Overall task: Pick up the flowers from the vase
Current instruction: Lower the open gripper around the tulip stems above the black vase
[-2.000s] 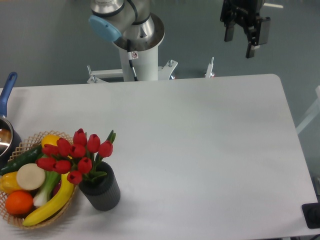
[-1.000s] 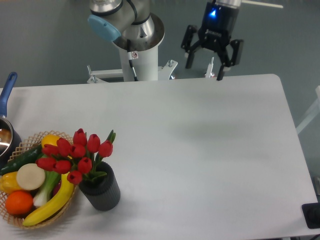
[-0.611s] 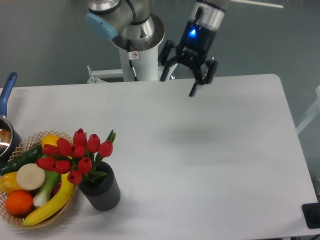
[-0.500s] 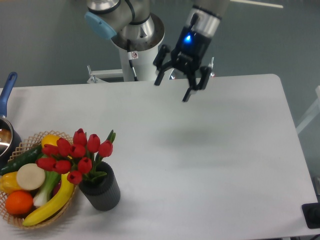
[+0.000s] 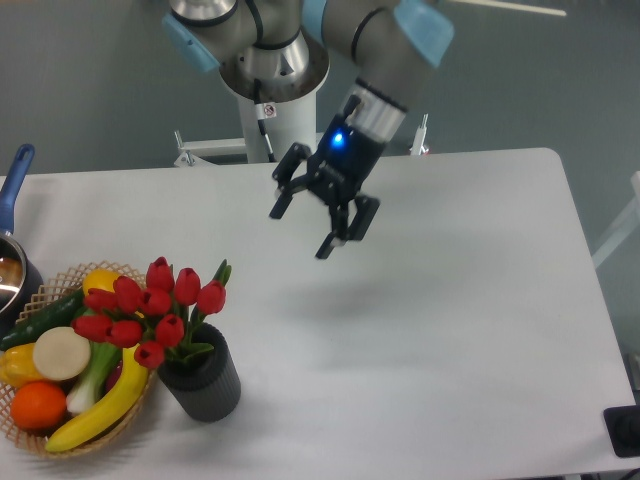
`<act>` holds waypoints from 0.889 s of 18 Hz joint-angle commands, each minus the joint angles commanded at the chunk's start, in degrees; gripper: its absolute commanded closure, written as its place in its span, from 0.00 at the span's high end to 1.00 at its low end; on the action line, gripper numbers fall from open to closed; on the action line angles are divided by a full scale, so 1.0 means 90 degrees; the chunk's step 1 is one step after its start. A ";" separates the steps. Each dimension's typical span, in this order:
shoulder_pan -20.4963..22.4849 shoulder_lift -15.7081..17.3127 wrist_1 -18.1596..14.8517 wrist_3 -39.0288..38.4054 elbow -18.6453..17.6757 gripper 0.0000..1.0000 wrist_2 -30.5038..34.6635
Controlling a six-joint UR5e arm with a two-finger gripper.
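Observation:
The flowers (image 5: 150, 308), a bunch of red tulip buds on green stems with a few leaves, stand in the vase (image 5: 203, 380), a short dark ribbed pot at the table's front left. My gripper (image 5: 304, 231) hangs above the middle of the table, up and to the right of the flowers and well apart from them. Its two black fingers are spread open with nothing between them, pointing down and to the left.
A round wicker basket (image 5: 98, 436) with a banana, an orange, a cucumber and other produce touches the vase's left side. A pot with a blue handle (image 5: 14, 185) sits at the left edge. The arm's white base (image 5: 276, 110) rises behind the table.
The gripper has swung from the far right corner down and to the left over the table, toward the flowers, staying open. The flowers and vase have not moved.

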 joint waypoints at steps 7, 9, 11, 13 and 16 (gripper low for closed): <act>-0.0156 -0.0185 0.0029 -0.0547 0.0048 1.00 -0.0460; -0.0263 -0.0361 0.0068 -0.0537 0.0233 1.00 -0.0460; -0.0380 -0.0517 0.0078 -0.0595 0.0409 1.00 -0.0460; -0.0497 -0.0624 0.0117 -0.1081 0.0614 1.00 -0.0460; -0.0625 -0.0674 0.0467 -0.1758 0.0801 1.00 -0.0333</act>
